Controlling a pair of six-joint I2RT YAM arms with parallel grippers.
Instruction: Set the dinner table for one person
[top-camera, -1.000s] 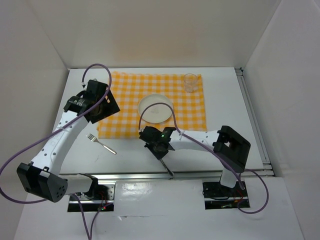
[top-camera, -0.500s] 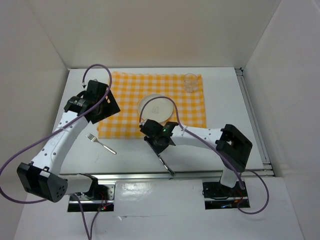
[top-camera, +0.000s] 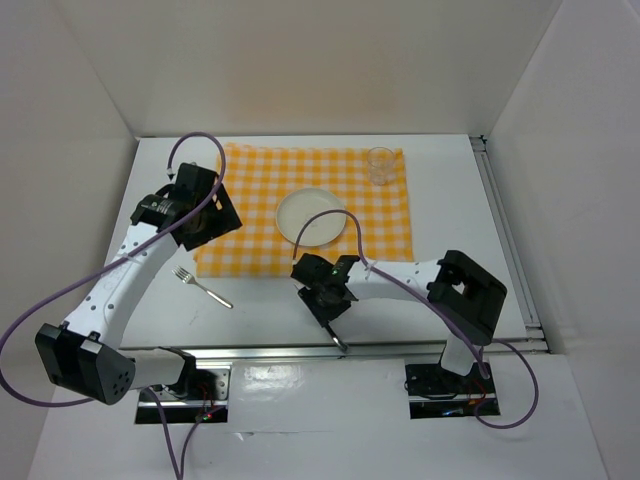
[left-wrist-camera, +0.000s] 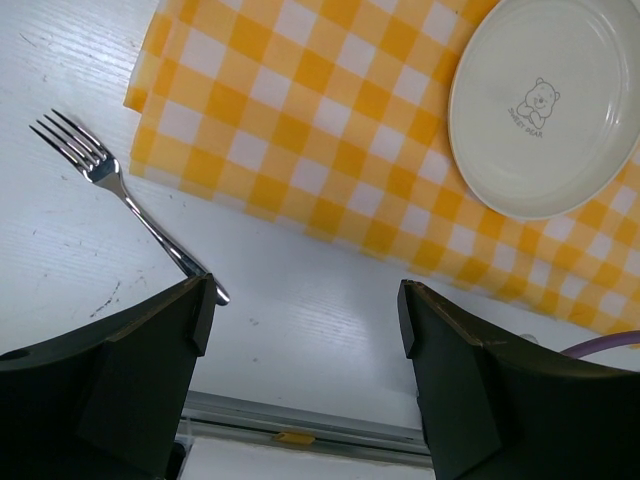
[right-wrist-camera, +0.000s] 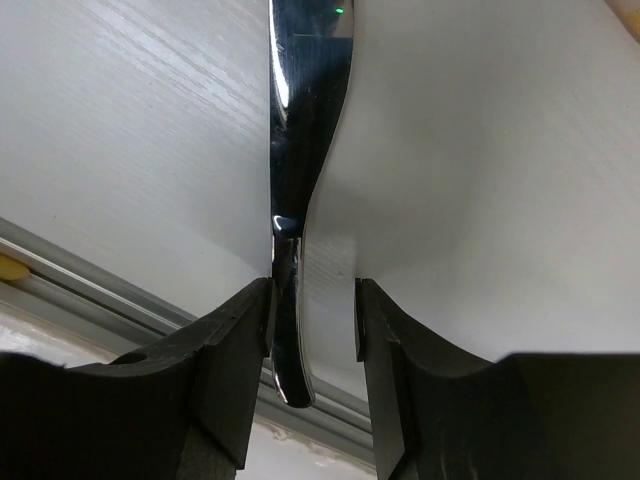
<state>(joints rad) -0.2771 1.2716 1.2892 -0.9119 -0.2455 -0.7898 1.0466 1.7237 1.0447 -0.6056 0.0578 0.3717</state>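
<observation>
The white dinner table (top-camera: 452, 210) carries a yellow-and-white checked cloth (top-camera: 260, 180) with a white plate (top-camera: 312, 217) and a clear glass (top-camera: 380, 165) on it. A fork (top-camera: 203, 287) lies on the bare table left of the cloth. A knife (top-camera: 333, 333) lies near the front rail. My right gripper (top-camera: 325, 297) is low over the knife. In the right wrist view the knife (right-wrist-camera: 305, 120) runs between the open jaws of my right gripper (right-wrist-camera: 312, 295), against the left finger and with a gap to the right one. My left gripper (top-camera: 196, 205) is open and empty above the cloth's left edge.
The left wrist view shows the fork (left-wrist-camera: 110, 190), the cloth (left-wrist-camera: 330, 150), the plate (left-wrist-camera: 550, 105) and my left gripper (left-wrist-camera: 305, 300). A metal rail (top-camera: 340, 351) runs along the near edge and another (top-camera: 505, 230) along the right edge.
My right gripper drew back from the plate toward the near edge and sits lower over the knife. The plate is uncovered except for the right arm's cable. The left arm barely shifted.
</observation>
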